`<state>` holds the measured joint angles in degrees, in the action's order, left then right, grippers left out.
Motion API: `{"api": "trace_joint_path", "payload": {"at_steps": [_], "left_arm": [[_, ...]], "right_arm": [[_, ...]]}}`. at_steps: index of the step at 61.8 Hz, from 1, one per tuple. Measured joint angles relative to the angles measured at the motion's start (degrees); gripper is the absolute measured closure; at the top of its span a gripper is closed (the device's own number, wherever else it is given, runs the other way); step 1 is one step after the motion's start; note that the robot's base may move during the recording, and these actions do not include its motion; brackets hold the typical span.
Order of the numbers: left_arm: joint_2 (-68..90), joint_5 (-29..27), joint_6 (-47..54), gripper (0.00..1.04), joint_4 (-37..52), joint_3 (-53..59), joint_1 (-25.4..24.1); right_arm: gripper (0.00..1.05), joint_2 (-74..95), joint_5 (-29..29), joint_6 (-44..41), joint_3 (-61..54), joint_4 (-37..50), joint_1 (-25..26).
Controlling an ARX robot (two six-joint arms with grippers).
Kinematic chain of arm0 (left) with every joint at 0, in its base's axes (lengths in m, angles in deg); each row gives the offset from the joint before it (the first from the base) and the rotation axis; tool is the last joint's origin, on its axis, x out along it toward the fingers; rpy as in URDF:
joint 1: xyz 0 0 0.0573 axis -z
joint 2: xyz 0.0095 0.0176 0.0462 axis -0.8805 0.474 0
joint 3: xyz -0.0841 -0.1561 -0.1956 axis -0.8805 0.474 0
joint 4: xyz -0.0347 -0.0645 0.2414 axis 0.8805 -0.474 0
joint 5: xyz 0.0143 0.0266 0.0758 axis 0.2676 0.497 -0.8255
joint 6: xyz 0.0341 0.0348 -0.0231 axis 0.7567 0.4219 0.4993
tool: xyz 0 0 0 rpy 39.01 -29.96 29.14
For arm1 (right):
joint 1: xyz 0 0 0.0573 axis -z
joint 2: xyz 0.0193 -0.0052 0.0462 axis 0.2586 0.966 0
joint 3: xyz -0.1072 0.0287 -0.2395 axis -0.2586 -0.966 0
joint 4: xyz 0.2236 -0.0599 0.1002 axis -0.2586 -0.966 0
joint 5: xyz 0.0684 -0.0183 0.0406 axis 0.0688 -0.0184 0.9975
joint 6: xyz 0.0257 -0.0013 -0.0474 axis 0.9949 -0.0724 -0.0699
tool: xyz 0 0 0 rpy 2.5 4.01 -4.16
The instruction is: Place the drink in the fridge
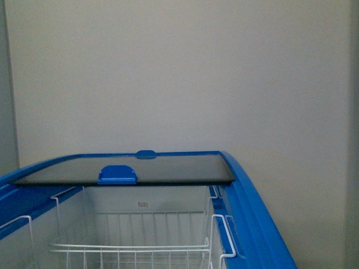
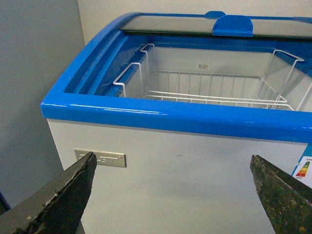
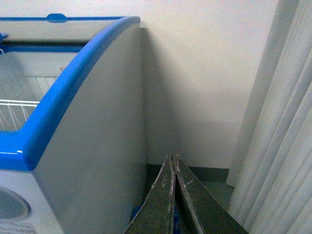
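The fridge [image 1: 255,207] is a white chest freezer with a blue top rim. Its sliding glass lid [image 1: 168,171] is pushed to the back, so the near half is open. A white wire basket [image 1: 140,246] hangs inside. The drink is out of view in every frame. My left gripper [image 2: 171,163] is open and empty, in front of the fridge's white front wall [image 2: 195,185], below its blue rim [image 2: 161,117]. My right gripper [image 3: 174,158] is shut with nothing between its fingers, beside the fridge's grey side wall [image 3: 97,146].
A plain pale wall [image 1: 179,73] stands behind the fridge. A white curtain [image 3: 282,146] hangs to the side of the right gripper. Something small and blue [image 3: 136,213] lies on the floor by the fridge's side. A metal nameplate [image 2: 107,158] is fixed on the front wall.
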<state>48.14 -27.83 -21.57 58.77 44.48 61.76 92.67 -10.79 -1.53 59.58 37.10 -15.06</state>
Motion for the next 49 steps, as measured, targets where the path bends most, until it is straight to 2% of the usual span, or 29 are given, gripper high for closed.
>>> {"api": "trace_joint_path", "payload": {"at_steps": [23, 47, 49], "left_arm": [[0.00, 0.00, 0.00, 0.08, 0.00, 0.00, 0.00], [0.00, 0.02, 0.00, 0.08, 0.00, 0.00, 0.00], [0.00, 0.02, 0.00, 0.08, 0.00, 0.00, 0.00]], "right_arm": [[1.02, -9.33, -0.02, -0.02, -3.19, -5.11, 0.00], [1.02, -17.35, 0.02, -0.02, -3.19, -13.16, 0.00], [1.02, -20.02, 0.02, -0.04, -3.19, -16.31, 0.00]]}}
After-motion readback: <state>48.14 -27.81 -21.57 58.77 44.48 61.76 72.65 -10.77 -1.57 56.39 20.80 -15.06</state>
